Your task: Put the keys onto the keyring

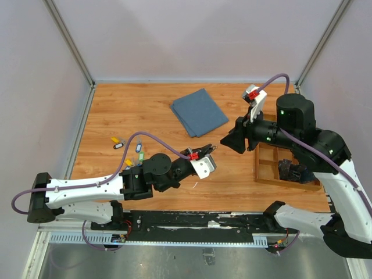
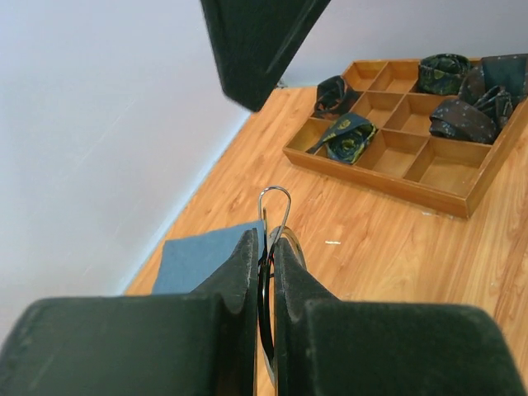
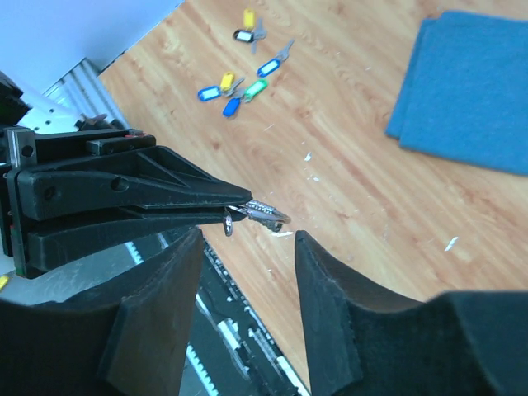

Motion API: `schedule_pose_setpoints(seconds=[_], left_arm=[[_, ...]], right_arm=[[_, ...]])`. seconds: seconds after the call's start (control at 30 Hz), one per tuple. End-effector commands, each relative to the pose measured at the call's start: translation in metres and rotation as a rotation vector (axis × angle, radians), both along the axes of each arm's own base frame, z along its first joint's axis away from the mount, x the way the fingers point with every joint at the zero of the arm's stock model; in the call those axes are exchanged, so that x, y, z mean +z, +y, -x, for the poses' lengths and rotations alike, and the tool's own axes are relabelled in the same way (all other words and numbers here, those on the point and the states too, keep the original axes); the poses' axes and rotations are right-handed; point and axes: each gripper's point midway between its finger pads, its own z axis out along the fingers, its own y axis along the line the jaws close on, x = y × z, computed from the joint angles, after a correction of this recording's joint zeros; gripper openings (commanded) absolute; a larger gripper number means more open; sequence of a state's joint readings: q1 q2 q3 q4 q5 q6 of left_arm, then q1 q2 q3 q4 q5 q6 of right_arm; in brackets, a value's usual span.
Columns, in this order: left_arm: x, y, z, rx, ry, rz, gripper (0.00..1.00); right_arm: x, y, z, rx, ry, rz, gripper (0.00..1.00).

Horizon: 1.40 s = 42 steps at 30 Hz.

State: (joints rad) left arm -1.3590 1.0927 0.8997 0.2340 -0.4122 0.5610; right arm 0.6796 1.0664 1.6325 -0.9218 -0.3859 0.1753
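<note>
Right wrist view, left claw (image 3: pixel 244 206) pinching what seems the keyring (image 3: pixel 264 211), right claw (image 3: pixel 247 238) spread just beside.

Left gripper (image 1: pixel 208 150) and right gripper (image 1: pixel 229 141) were nose to nose mid-table, with only a narrow gap between. Left arm's cable (image 1: pixel 138 133) arched over the keys (image 3: pixel 255 88); the far-left approach was open. Cloth (image 1: pixel 199 111) lay behind, tray (image 1: pixel 268 170) under the right arm.

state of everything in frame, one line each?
left gripper: shut on the keyring
keyring: held in the air, no keys on it
right gripper: open, empty
keys: lying loose, none threaded
cloth: folded, lying flat
tray: some compartments hold rolled ties, others bare
</note>
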Motion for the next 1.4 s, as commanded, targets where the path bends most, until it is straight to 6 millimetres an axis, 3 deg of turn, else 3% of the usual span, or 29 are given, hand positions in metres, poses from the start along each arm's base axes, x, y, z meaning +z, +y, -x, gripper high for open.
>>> schedule_pose_setpoints(seconds=[0.0, 0.13, 0.43, 0.67, 1.1, 1.3, 1.37], left_arm=[[0.018, 0.002, -0.003, 0.041, 0.014, 0.036, 0.01], [0.008, 0.005, -0.009, 0.085, 0.022, -0.028, 0.01], [0.007, 0.007, -0.01, 0.097, 0.011, -0.033, 0.01], [0.009, 0.007, -0.01, 0.096, 0.013, -0.024, 0.01], [0.013, 0.005, -0.009, 0.088, 0.013, -0.009, 0.01], [0.014, 0.006, -0.009, 0.086, 0.015, 0.0, 0.01], [0.014, 0.007, -0.009, 0.089, 0.016, 0.005, 0.01]], right_arm=[[0.004, -0.012, -0.018, -0.107, -0.086, 0.002, 0.51], [-0.006, -0.018, -0.023, -0.152, -0.086, 0.022, 0.53], [-0.02, 0.015, -0.005, 0.046, 0.025, -0.009, 0.47], [-0.031, 0.024, -0.002, 0.089, 0.088, -0.006, 0.4], [-0.041, 0.031, -0.002, 0.113, 0.141, 0.003, 0.24], [-0.04, 0.033, -0.004, 0.114, 0.136, -0.003, 0.02], [-0.038, 0.033, -0.004, 0.111, 0.132, -0.008, 0.0]])
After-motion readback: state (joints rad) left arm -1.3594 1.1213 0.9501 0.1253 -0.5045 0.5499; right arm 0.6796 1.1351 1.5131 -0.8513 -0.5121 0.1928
